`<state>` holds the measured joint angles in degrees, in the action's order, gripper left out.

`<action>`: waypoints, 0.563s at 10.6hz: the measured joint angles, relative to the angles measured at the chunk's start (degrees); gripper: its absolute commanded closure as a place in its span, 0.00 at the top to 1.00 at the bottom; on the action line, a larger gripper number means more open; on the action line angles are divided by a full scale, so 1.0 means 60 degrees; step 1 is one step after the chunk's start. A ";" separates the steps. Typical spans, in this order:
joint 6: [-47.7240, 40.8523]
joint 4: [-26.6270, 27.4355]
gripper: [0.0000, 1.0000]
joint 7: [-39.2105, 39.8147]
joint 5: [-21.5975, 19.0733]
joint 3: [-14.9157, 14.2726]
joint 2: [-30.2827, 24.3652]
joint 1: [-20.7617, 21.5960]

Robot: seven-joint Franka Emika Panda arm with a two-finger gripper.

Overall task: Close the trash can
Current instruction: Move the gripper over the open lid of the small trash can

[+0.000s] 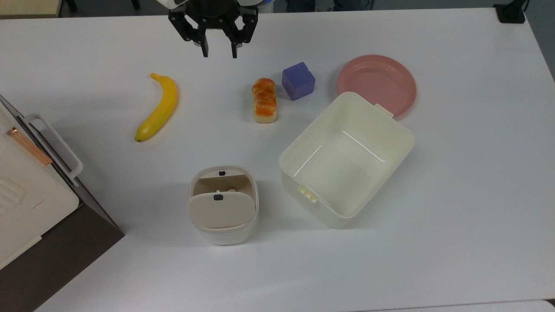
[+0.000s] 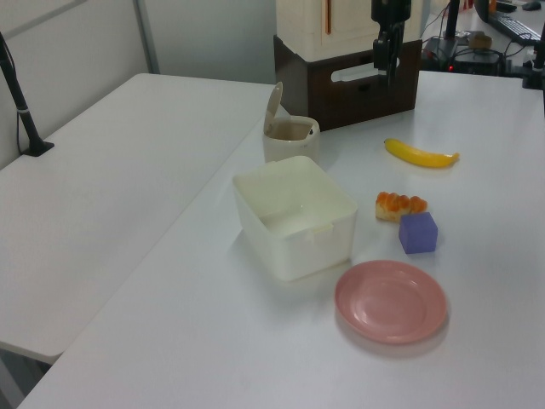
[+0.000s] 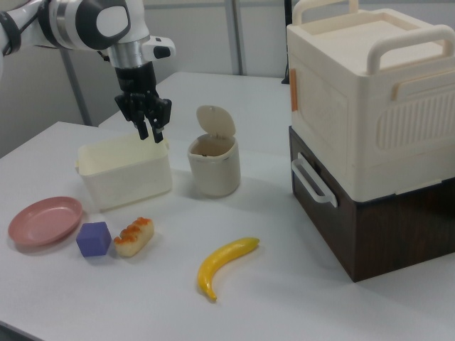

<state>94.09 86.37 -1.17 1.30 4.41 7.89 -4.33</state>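
Observation:
The trash can (image 1: 223, 225) is a small white bin near the table's front in the top view. Its beige lid (image 1: 220, 210) with a black button stands raised on its hinge, and the brown inside shows. The right view has the trash can (image 3: 213, 170) with its lid (image 3: 215, 122) upright, and it also appears in the left view as a trash can (image 2: 289, 141) beside the tub. My gripper (image 1: 219, 53) hovers over the table's far edge, well away from the bin. Its fingers are narrowly apart with nothing between them. The gripper (image 3: 150, 133) hangs above the tub's side in the right view.
A banana (image 1: 159, 108), a bread piece (image 1: 264, 100), a purple cube (image 1: 298, 81) and a pink plate (image 1: 376, 84) lie between gripper and bin. A cream tub (image 1: 311, 127) stands right of the bin in the top view. A white-and-brown appliance (image 1: 26, 195) fills the top view's left corner.

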 measured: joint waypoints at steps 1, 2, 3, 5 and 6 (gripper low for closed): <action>0.0000 0.0001 0.00 0.0009 -0.0001 0.0003 0.0019 0.0002; 0.0004 0.0000 0.00 0.0023 -0.0001 0.0005 0.0051 0.0007; 0.0192 0.0002 0.00 0.0043 -0.0003 0.0010 0.0122 0.0015; 0.1426 0.0010 0.00 0.0065 -0.0099 0.0015 0.0456 0.0116; 0.2296 0.0012 0.00 0.0065 -0.0192 0.0015 0.0709 0.0182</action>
<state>107.86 86.44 -0.78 0.14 4.50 12.14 -3.23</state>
